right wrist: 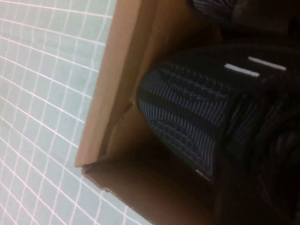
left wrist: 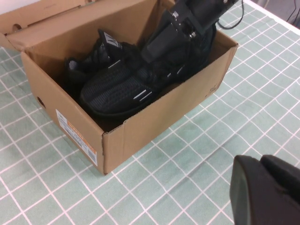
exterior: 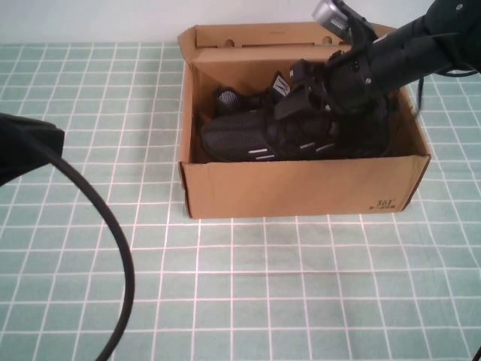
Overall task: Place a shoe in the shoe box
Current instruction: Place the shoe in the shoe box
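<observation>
The right fingers (exterior: pixel 304 101) reach into the shoe box (exterior: pixel 301 188), over the shoe (exterior: pixel 255 139); their opening cannot be told. The left fingers (left wrist: pixel 267 192), shut, empty, show in the left wrist view and at the high view's left edge.

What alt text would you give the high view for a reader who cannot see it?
A black sneaker lies inside an open brown shoe box on a green grid-patterned table, with the right gripper reaching down into the box over the shoe. The left gripper is partly in this view, at its left edge, parked off to the box's left over the table.
</observation>
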`<state>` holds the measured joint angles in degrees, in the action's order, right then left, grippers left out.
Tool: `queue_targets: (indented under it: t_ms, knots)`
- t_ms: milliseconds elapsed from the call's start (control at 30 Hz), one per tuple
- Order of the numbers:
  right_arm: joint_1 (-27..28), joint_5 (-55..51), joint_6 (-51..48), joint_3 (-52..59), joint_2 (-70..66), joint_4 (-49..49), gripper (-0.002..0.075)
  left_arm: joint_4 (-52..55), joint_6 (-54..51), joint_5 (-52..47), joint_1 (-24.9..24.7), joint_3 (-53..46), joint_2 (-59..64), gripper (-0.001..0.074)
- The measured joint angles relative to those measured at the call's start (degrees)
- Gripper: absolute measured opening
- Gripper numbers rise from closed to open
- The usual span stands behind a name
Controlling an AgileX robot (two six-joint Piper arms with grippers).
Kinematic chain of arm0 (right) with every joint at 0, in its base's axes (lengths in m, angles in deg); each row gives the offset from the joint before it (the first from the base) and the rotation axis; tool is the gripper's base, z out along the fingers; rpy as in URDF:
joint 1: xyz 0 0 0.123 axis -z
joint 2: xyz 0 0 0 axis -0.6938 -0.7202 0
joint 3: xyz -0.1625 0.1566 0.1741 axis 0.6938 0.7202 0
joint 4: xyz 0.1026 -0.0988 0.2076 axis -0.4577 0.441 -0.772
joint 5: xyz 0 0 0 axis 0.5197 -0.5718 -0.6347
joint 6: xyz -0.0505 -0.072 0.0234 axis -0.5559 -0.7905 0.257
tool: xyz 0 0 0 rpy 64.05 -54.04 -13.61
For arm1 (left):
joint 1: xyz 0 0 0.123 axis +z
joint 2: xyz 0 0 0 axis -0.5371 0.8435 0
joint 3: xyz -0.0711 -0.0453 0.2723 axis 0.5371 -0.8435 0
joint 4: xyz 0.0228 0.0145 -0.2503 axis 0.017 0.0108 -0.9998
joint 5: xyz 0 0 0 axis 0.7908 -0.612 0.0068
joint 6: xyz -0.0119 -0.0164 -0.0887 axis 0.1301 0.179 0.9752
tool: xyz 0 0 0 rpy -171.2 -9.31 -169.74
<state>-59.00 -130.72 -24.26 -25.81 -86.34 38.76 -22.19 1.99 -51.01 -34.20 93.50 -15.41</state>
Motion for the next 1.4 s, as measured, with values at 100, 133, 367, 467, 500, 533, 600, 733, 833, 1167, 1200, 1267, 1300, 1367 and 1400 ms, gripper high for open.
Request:
queue_targets:
  t_ms: [100,133,367,467,500,533,600,733,833,1167,1200,1267,1300,1367,1400]
  knots:
    - [0.00,-0.67,2.32,-0.04,0.00,2.92,0.0275,0.00,0.00,0.00,0.00,0.00,0.00,0.0000]
    - [0.00,-0.84,3.00,-0.04,0.00,4.19,0.0293,0.00,0.00,0.00,0.00,0.00,0.00,0.0000]
    - [0.00,-3.93,8.45,-0.04,0.00,14.87,0.0335,0.00,1.09,0.00,0.00,0.00,0.00,0.0000]
    - [0.00,-4.46,8.93,-0.13,0.49,17.47,0.0337,0.00,1.19,0.00,0.00,0.00,0.00,0.0000]
    - [0.00,-4.60,9.04,-0.13,0.79,18.57,0.0337,0.00,1.19,0.00,0.00,0.00,0.00,0.0000]
    - [0.00,-4.69,9.36,-0.34,1.40,19.83,0.0337,0.00,1.22,0.00,0.00,0.00,0.00,0.0000]
    - [0.00,-4.95,9.85,-1.04,2.62,23.26,0.0337,0.00,1.22,0.00,0.00,0.00,0.00,0.0000]
    - [0.00,-5.20,10.27,-2.67,6.64,29.71,0.0338,0.85,0.66,0.00,0.00,0.00,0.00,0.0000]
    - [0.00,-5.20,10.27,-3.69,10.18,33.55,0.0310,1.11,-2.86,0.00,0.00,0.00,-0.10,0.0000]
    - [0.00,-3.21,5.12,-4.04,27.38,40.01,0.0006,15.89,-1.92,5.57,0.00,0.00,-7.65,0.0000]
    - [0.00,-3.15,4.86,-4.04,29.74,40.11,0.0001,18.81,0.72,6.95,0.00,0.00,-8.42,0.0000]
    - [0.00,-2.63,4.13,-3.57,34.57,40.25,-0.0003,23.09,5.78,9.27,0.00,0.00,-9.30,0.0000]
    - [0.00,-2.22,3.70,-2.85,36.98,40.25,-0.0004,24.54,8.22,10.40,0.00,-0.25,-9.40,0.0000]
    - [0.00,-1.37,3.08,-0.84,41.31,40.47,-0.0005,25.60,10.95,12.08,0.00,-1.13,-9.40,0.0000]
    - [0.00,-0.70,2.92,0.93,43.76,40.47,-0.0005,25.75,11.74,12.82,0.00,-1.90,-9.40,0.0000]
